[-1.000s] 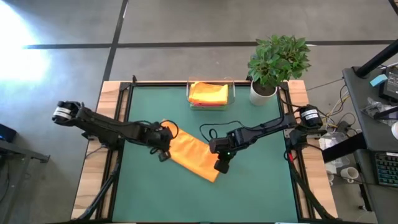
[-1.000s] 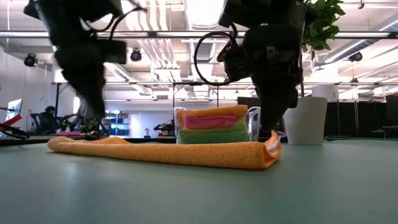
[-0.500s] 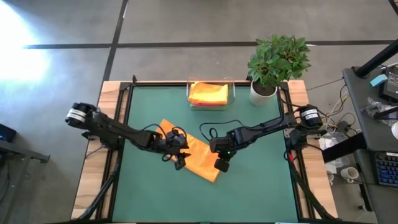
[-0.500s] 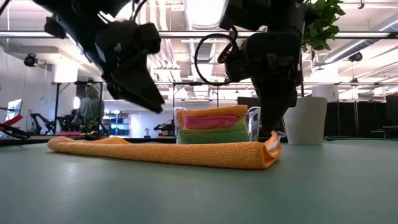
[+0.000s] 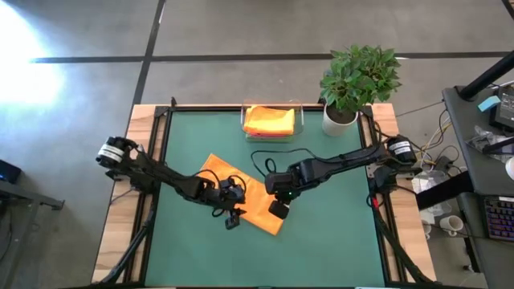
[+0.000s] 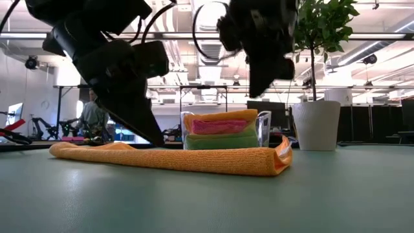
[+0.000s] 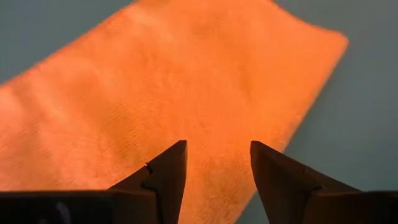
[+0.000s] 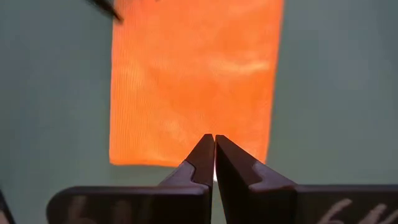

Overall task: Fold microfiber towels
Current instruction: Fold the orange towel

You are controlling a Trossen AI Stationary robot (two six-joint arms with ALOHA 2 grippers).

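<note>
In the high view, an orange towel is lying folded into a long strip mid-table, with the left gripper and the right gripper hanging over it. Folded towels are sitting in the clear tray. In the low view, pink and green ones are showing there. The left wrist view is showing jaws apart above the cloth; the right wrist view, jaws together, holding nothing. I judge one more fold is remaining

Robotics lab: ceiling pipes, test rigs, wired desk.
</note>
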